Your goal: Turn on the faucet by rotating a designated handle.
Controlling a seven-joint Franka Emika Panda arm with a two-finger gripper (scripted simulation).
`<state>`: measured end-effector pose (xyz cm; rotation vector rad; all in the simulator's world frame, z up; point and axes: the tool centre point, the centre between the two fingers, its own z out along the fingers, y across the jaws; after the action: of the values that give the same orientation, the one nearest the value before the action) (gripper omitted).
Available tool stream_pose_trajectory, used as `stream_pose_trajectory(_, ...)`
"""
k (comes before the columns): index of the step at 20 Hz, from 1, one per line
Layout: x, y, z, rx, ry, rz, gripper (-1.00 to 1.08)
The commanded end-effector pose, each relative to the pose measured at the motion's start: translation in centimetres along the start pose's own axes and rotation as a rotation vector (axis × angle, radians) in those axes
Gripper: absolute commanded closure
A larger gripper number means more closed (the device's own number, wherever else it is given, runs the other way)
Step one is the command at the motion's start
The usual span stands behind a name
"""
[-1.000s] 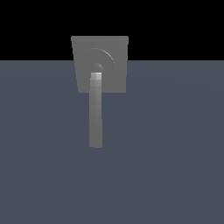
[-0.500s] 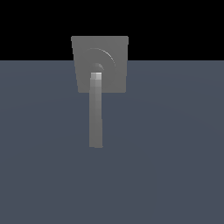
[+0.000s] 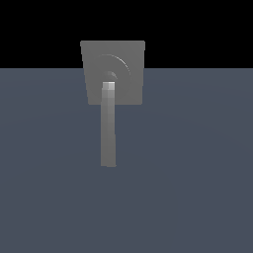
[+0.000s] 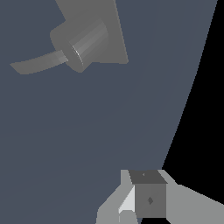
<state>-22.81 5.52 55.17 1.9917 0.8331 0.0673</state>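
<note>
Where the blue-grey worktop (image 3: 188, 163) meets the black background in the exterior view, the faucet (image 3: 129, 57) sits in the upper middle of the frame as a flat grey square plate with faint raised concentric rings on its face. Its upper edge stands against the black, the rest against the worktop. The handle (image 3: 108, 128), a long narrow straight grey bar, starts with a paler square end near the plate's centre and runs straight down the frame, past the plate's lower edge and out over the worktop. It is longer than the plate is tall. No arm shows in this view.

Seen from the wrist view, the faucet (image 4: 114, 26) lies in the upper left of the frame, with a stubby round stem rising from the plate and the handle (image 4: 37, 62) sticking out from it toward the left edge. The claw (image 4: 146, 199) appears only as grey blocky parts at the bottom of the frame, well apart from the faucet and touching nothing; whether its fingers are apart or together cannot be told.
</note>
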Motion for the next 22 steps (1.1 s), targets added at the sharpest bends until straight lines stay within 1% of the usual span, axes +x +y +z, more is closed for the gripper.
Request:
stream_pose_trajectory(1,0.6,0.4,-1.1,-0.11,-0.038,-0.101,1.08)
stream_pose_trajectory(6,2.1,0.7,-3.3,-0.313,-0.138,-0.312,1.08)
stream_pose_trajectory(11,4.3,0.4,-5.5,-0.497,-0.27,-0.536,1.08)
stream_pose_trajectory(17,7.7,-1.0,-7.5,-0.689,-0.466,-0.82,1.08)
stream_pose_trajectory(22,11.1,-2.9,-8.5,-0.819,-0.659,-1.067,1.08)
